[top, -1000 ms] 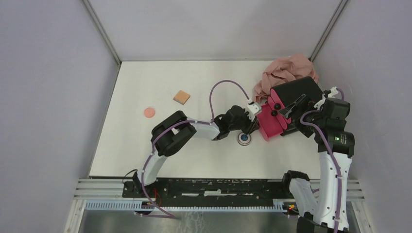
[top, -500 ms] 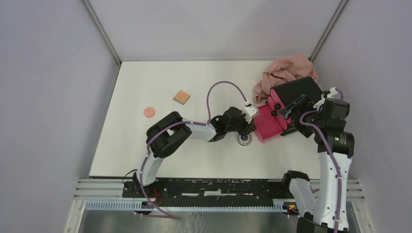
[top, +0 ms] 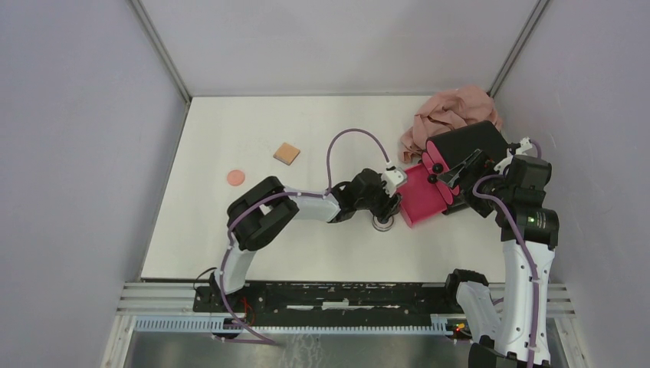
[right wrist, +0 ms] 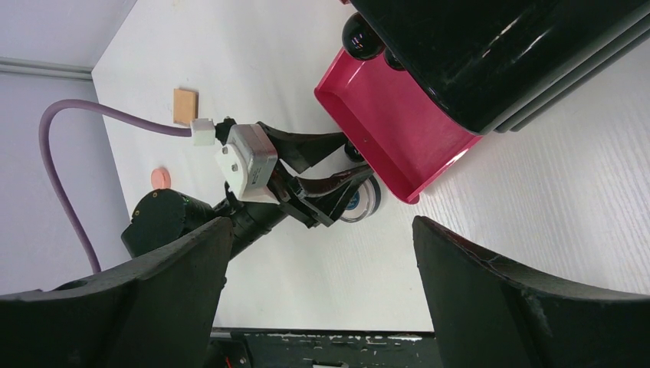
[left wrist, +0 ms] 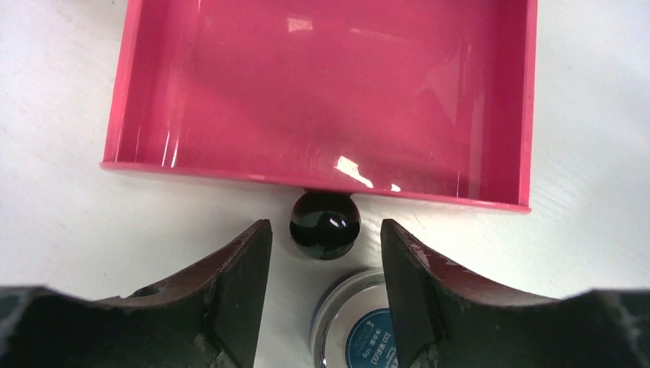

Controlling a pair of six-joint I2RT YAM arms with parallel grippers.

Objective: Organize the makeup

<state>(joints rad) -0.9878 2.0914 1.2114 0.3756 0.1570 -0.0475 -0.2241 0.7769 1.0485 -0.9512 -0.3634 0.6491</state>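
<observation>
Round silver compact (left wrist: 359,331): found on the table (left wrist: 61,207) just beside the black knob (left wrist: 324,224) of the open pink drawer (left wrist: 322,92), between the spread fingers of the left pincer (left wrist: 325,230). Its blue label bears white writing, cut off at the frame edge and too small to be read. Right pincer (right wrist: 322,230): held wide apart and empty, near the black box (right wrist: 498,54).

Bright, even overhead light floods the white tabletop (top: 207,138), leaving only short, soft shadows. White glare patches glint on the glossy pink drawer (left wrist: 322,92). Fingers (left wrist: 238,284) of the left end effector (left wrist: 324,226) loom dark and slightly blurred.
</observation>
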